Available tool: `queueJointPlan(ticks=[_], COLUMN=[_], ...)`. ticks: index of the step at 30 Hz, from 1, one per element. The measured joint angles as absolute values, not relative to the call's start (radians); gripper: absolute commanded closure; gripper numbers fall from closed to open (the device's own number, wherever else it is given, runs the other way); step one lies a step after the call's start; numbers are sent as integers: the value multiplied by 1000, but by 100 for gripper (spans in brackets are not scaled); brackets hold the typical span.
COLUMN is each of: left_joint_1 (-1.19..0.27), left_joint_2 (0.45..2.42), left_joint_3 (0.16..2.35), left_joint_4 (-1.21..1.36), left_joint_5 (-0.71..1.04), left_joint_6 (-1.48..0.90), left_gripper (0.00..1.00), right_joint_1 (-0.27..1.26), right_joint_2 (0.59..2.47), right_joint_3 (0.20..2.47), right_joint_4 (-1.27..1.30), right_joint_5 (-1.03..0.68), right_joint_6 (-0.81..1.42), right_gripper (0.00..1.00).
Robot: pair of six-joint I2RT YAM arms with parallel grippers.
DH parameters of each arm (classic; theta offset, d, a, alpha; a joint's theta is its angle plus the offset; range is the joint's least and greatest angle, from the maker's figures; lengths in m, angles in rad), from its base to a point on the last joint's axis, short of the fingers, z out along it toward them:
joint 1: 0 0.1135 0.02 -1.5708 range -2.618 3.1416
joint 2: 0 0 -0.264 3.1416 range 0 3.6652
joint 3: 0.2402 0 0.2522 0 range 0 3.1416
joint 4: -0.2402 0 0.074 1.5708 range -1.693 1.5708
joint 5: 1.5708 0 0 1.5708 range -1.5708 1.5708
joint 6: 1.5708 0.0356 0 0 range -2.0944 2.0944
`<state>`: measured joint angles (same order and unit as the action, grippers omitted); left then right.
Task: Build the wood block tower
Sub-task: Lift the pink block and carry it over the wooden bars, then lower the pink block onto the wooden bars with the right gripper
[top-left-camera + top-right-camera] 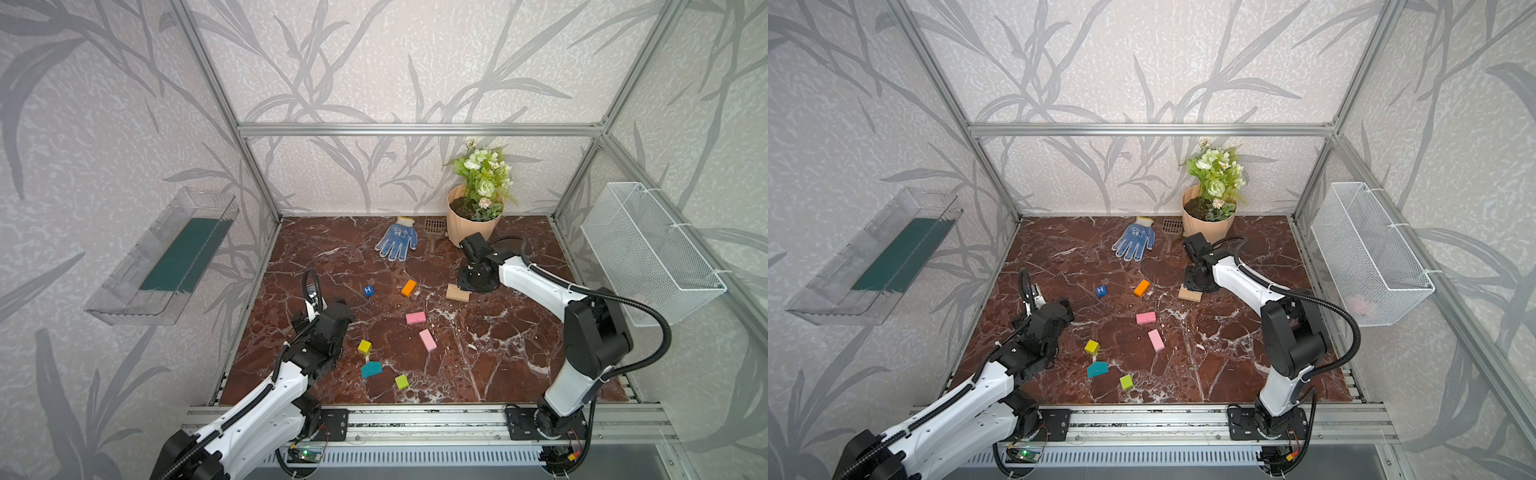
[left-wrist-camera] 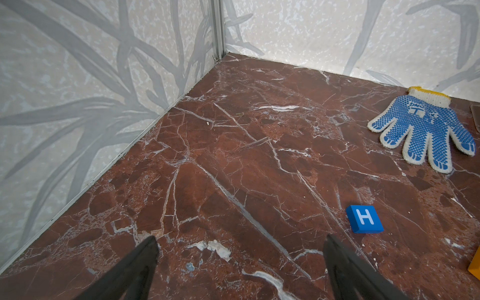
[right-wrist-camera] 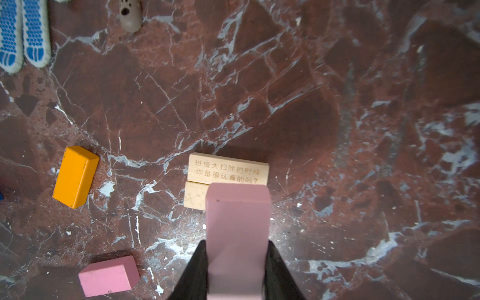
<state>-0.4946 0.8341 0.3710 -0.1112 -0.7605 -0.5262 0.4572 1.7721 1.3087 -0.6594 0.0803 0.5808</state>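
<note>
Two tan blocks point(image 3: 227, 168) lie side by side on the marble floor; in both top views they show as one tan slab point(image 1: 457, 293). My right gripper point(image 3: 237, 249) hangs just above them, shut on a pink block point(image 3: 237, 220) that pokes out over their near edge. Loose around them lie an orange block point(image 1: 409, 287), two pink blocks point(image 1: 415, 318) point(image 1: 427, 340), a blue "H" cube point(image 2: 365, 219), a yellow cube point(image 1: 364, 346), a teal piece point(image 1: 371, 369) and a lime cube point(image 1: 402, 381). My left gripper point(image 2: 240, 249) stands open and empty at the left, short of the blue cube.
A blue dotted glove point(image 1: 397, 241) and a small scoop point(image 1: 433, 232) lie at the back, beside a peach flowerpot point(image 1: 471, 224) just behind the right arm. A wire basket point(image 1: 648, 249) hangs on the right wall, a clear tray point(image 1: 166, 257) on the left wall.
</note>
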Motion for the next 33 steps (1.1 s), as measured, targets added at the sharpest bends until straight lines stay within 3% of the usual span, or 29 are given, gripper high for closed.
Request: queueJointPlan(ticks=[9, 33], left_joint_1=[-495, -494], left_joint_2=[835, 835], left_joint_3=[371, 371], left_joint_4=[-111, -111], left_joint_5=[-760, -759], left_joint_6=[-526, -526], left_gripper=[1, 2], right_joint_1=[457, 457], right_joint_2=[1894, 1948], right_joint_3=[1363, 1394], right_joint_4=[-690, -723], right_joint_5=[59, 52], right_joint_6=[583, 615], right_gripper=[79, 78])
